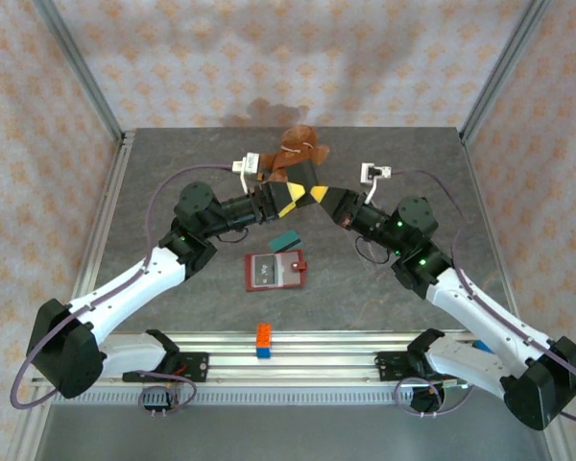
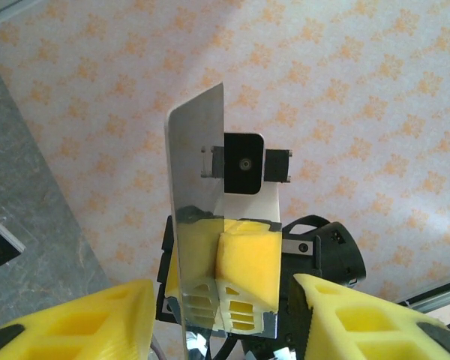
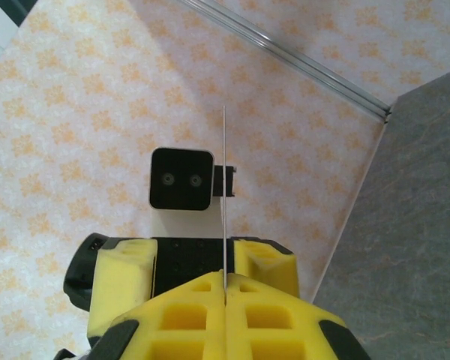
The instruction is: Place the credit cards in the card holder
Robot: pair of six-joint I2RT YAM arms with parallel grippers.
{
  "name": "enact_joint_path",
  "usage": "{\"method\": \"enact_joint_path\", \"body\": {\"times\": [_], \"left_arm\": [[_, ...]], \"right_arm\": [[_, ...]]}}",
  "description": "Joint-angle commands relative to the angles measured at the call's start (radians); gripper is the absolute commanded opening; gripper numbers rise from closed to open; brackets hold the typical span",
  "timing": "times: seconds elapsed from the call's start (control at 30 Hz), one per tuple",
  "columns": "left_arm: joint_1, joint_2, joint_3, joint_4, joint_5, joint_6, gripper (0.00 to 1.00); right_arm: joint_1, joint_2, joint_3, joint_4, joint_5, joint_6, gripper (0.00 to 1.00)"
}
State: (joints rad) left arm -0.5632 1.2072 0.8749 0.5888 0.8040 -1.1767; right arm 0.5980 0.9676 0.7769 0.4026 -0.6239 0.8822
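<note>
Writing: small marks on the pale inner panel of the card holder, too small to read. Both grippers meet above the far-centre of the table. The right gripper is clamped on the lower end of a credit card, which stands upright above the pinch. The card's face is shiny grey and mirrors the yellow pads; in the right wrist view it is a thin edge-on line. The left gripper faces it with its fingers spread to either side of the card, a gap showing on both sides and no contact seen. The dark red card holder lies flat near table centre, below the grippers, with bare surface on its left and right. A teal card lies just beyond its far edge, tilted, apart from both arms. A brown plush toy sits close behind the grippers, near the back wall. The arms' white wrist cameras show at either side of it. An orange-and-blue block sits on the near rail, well apart from the holder.
</note>
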Motion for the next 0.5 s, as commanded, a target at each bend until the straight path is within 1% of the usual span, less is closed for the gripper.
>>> {"method": "enact_joint_path", "body": {"times": [0.0, 0.1, 0.17, 0.3, 0.33, 0.4, 0.43, 0.47], "left_arm": [[-0.006, -0.035, 0.005, -0.016, -0.005, 0.039, 0.45], [-0.006, -0.037, 0.005, -0.001, -0.003, 0.029, 0.31], [-0.006, -0.043, 0.000, 0.006, -0.003, 0.027, 0.23], [-0.005, -0.053, 0.006, -0.054, -0.006, 0.063, 0.04], [-0.006, -0.056, 0.009, -0.068, -0.006, 0.072, 0.00], [-0.005, -0.062, 0.004, -0.077, -0.012, 0.081, 0.00], [-0.006, -0.066, 0.003, -0.085, -0.017, 0.090, 0.00], [-0.004, -0.069, 0.004, -0.102, -0.021, 0.105, 0.00]], "right_arm": [[0.006, -0.050, 0.007, -0.037, -0.032, -0.045, 0.00], [0.006, -0.054, -0.010, -0.024, -0.040, -0.025, 0.00], [0.006, -0.052, -0.013, -0.014, -0.050, -0.020, 0.00], [0.006, -0.058, -0.013, -0.017, -0.053, -0.020, 0.00], [0.006, -0.059, -0.016, -0.009, -0.054, -0.015, 0.00], [0.006, -0.060, -0.011, -0.009, -0.062, -0.012, 0.00], [0.006, -0.060, -0.009, -0.015, -0.070, -0.017, 0.06], [0.006, -0.061, -0.004, -0.033, -0.074, -0.027, 0.32]]}}
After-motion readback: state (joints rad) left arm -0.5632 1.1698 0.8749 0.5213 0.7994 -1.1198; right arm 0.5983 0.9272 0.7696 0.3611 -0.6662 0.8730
